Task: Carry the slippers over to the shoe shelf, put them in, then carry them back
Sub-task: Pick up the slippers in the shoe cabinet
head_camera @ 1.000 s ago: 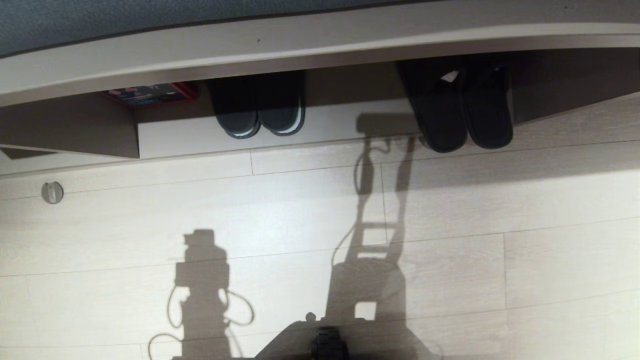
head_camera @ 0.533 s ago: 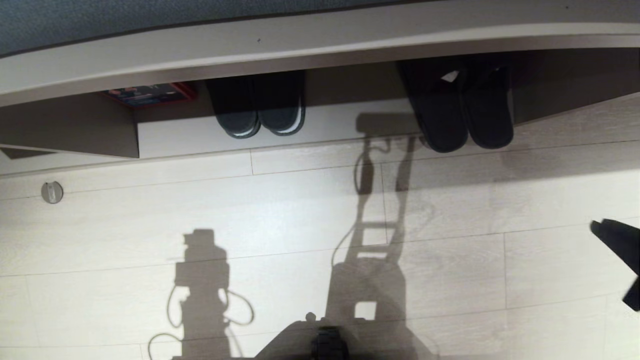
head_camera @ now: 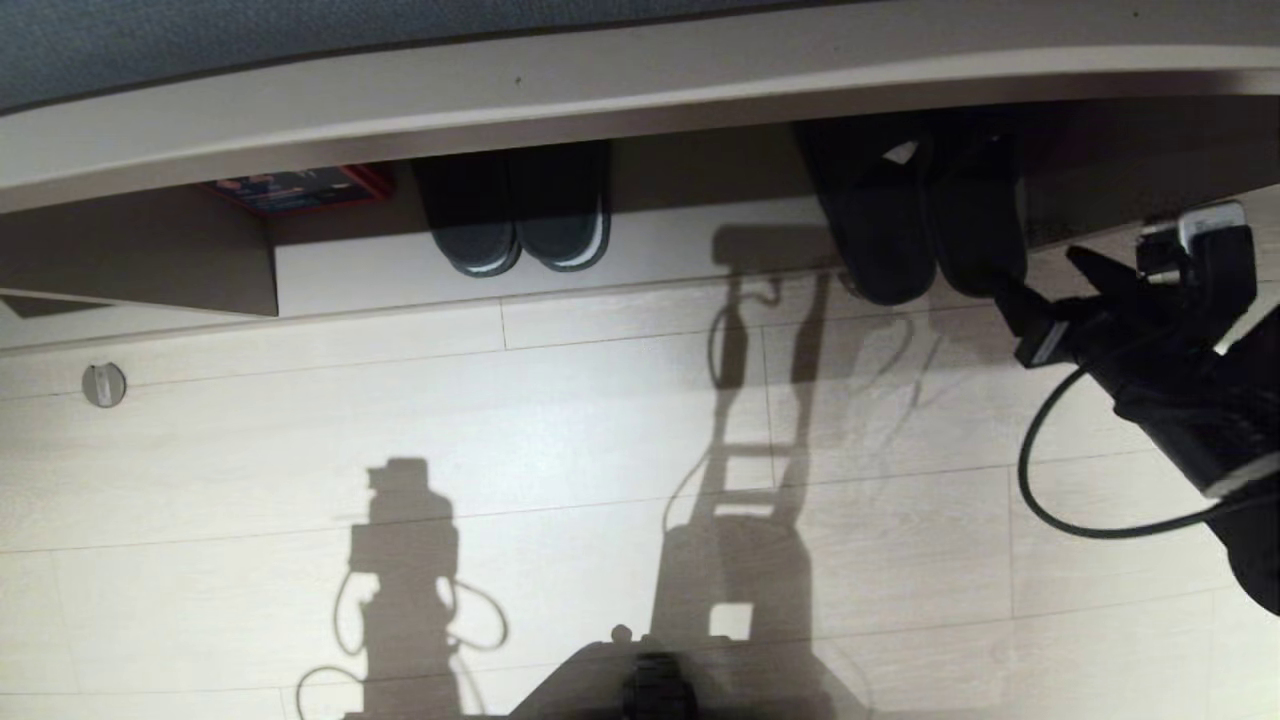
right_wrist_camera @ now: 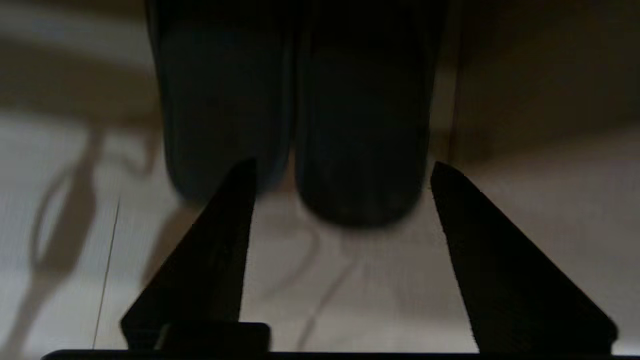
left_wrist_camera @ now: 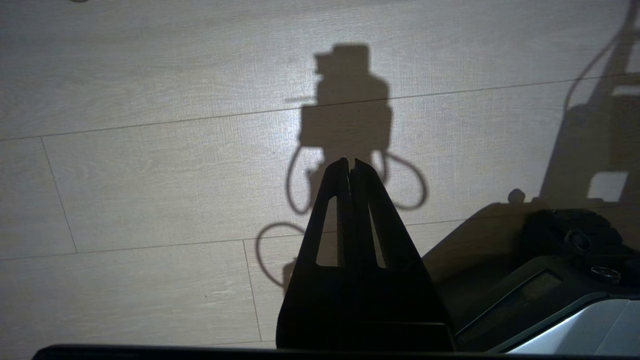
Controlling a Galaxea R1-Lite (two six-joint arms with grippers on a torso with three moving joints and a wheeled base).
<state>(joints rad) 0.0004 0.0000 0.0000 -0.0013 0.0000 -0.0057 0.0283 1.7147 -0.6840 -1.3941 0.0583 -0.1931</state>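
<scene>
No writing can be read anywhere; the one printed thing, a red-edged box [head_camera: 300, 188] deep in the shoe shelf [head_camera: 640, 255] near its left upright panel, is too dim to make out. The slippers [head_camera: 925, 225], plain dark grey and side by side, lie at the right end of the shelf's pale base plank with their rounded ends jutting over its front edge above the wood floor [head_camera: 560, 430]. Another pair with white-edged soles [head_camera: 520, 215] sits further left on the same plank. The right gripper [head_camera: 1035, 270] reaches in from the right, fingers spread wide and empty, tips just short of the right slipper; the right wrist view adds that only the right slipper lies straight ahead between the spread fingers. Only the left wrist view shows the left gripper [left_wrist_camera: 350, 165], pressed closed, empty, hanging over bare floor beside the robot's base [left_wrist_camera: 565, 280]. A small round metal fitting [head_camera: 104, 384] sits on the floor at far left.
</scene>
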